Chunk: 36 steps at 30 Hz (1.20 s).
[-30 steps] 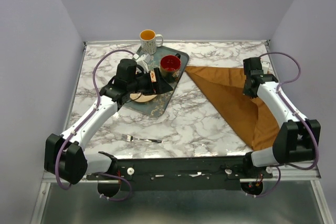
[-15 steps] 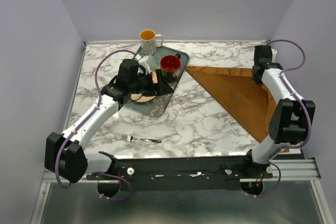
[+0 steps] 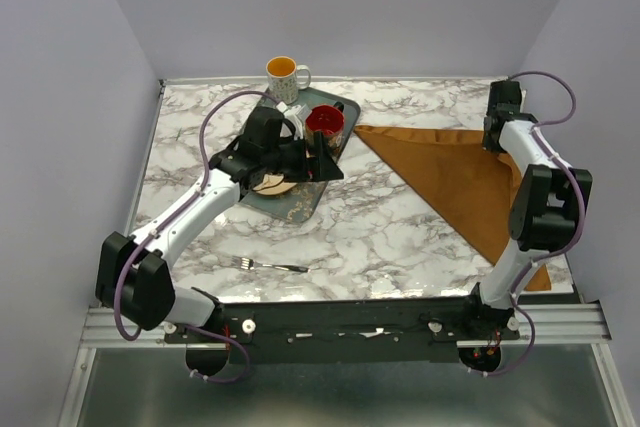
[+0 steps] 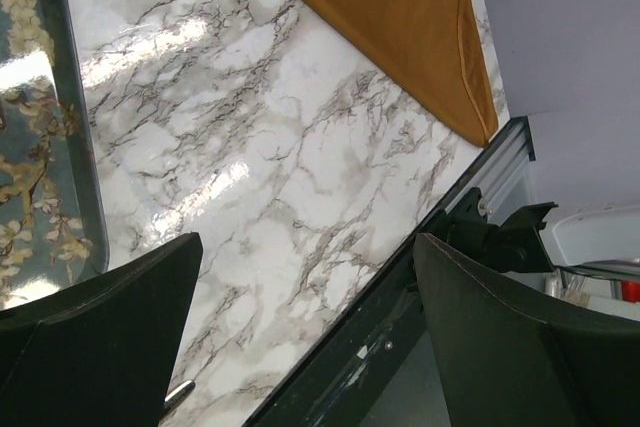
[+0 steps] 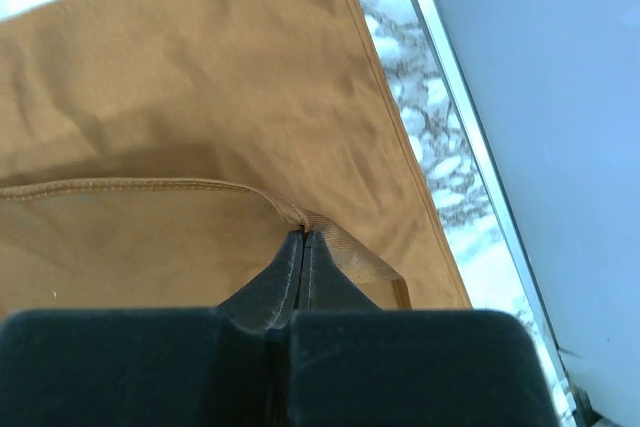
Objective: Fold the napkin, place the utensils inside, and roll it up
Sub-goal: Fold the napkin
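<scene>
Nearest the arm bases, the fork point(image 3: 268, 266) lies alone on the marble desk point(image 3: 380, 237), left of centre and well apart from the cloth. We judge that it is set aside there until the loading step. The napkin point(image 3: 450, 172) lies flat on the right half of the desk as a triangle, with one tip reaching toward the near right edge and another pointing at the tray point(image 3: 300, 205). Farther in, the left pincer point(image 4: 308, 277) hovers over the tray's right rim, fingers spread wide and holding nothing, presumably kept clear of the cloth. At the far right corner, the right pincer point(image 5: 303, 247) is clenched on the hemmed corner of the napkin's upper layer, jaws closed with only fabric between them. We read this as a grip for drawing the fold. Just beyond the tray stands a mug point(image 3: 286, 73).
</scene>
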### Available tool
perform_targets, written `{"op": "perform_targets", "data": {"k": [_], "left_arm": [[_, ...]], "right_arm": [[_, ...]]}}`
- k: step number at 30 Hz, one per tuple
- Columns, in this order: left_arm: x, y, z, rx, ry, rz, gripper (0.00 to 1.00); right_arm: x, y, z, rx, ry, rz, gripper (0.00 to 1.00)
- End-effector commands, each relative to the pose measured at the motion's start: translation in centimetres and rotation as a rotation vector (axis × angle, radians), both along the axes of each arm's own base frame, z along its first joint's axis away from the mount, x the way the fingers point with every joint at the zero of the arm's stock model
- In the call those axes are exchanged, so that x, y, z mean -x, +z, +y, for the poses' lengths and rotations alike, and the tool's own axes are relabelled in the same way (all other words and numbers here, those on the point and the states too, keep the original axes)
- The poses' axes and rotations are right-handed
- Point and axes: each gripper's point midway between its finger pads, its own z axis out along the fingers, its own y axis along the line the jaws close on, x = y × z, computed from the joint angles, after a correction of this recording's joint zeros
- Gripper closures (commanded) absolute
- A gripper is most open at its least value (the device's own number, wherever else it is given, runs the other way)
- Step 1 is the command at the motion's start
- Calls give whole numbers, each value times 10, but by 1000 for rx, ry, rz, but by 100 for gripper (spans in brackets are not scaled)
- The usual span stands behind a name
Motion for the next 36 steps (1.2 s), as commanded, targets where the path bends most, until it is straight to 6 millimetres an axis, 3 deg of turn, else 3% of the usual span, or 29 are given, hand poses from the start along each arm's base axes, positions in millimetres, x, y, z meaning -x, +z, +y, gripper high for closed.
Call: {"op": "perform_targets", "data": {"k": [1, 8, 18, 28, 36], "left_arm": [[-6, 5, -5, -26, -8, -6, 4], [-14, 4, -8, -43, -4, 5, 4], [-20, 1, -11, -54, -2, 27, 2], [-28, 20, -12, -48, 18, -14, 1], [-32, 22, -13, -49, 32, -11, 1]], "right_arm": [[-26, 4, -9, 21, 21, -25, 99], [-43, -3, -17, 24, 41, -12, 99], [-49, -14, -35, 21, 27, 17, 99], [-70, -34, -35, -32, 76, 32, 99], [-78, -43, -37, -56, 93, 38, 99]]}}
